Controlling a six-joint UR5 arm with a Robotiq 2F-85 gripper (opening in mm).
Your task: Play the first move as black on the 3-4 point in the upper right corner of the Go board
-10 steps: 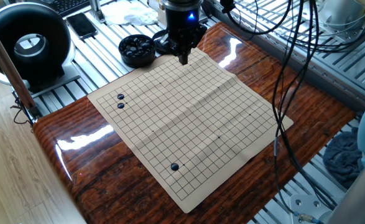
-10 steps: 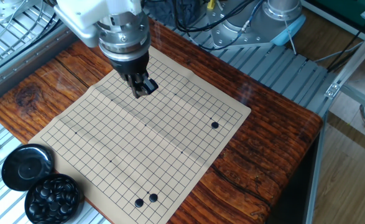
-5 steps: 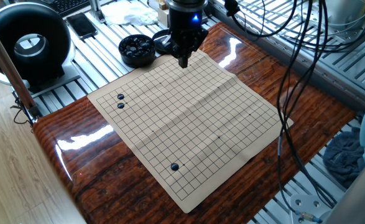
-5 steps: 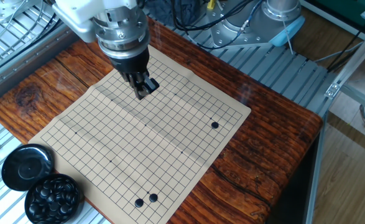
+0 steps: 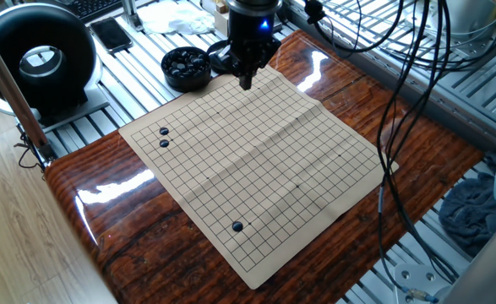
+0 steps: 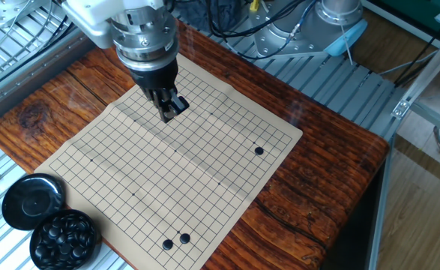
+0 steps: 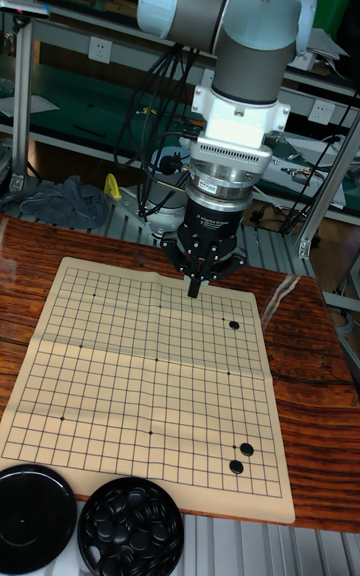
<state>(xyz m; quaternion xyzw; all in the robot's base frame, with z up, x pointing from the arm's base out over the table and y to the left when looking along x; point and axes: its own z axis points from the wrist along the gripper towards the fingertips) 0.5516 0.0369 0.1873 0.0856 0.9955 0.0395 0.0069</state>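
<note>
- Right now, the gripper hangs above the Go board, pointing straight down. It is clear of the paper, so I cannot tell which crossing lies beneath it.
- Its two fingers are drawn close together. No view shows me whether a stone is pinched between them.
- Over the last second the gripper has slid only a little, toward the side of the board where the bowl of black stones stands. Its height looks about the same.
- Nothing on the board has changed. Three black stones lie there as before: a single stone and a pair.
- In the tall view, with the bowl just off the board's near edge, the single stone sits in the board's upper right corner. That is the corner the task names. I cannot count the lines well enough to say whether it sits on the 3-4 point.
- The pair lies in the board's lower right corner, the two stones just beside each other.
- The bowl's lid rests beside the bowl, off the board.
- My reading: the small drift put no stone down, so I judge the board no closer to the move than a second ago.
</note>
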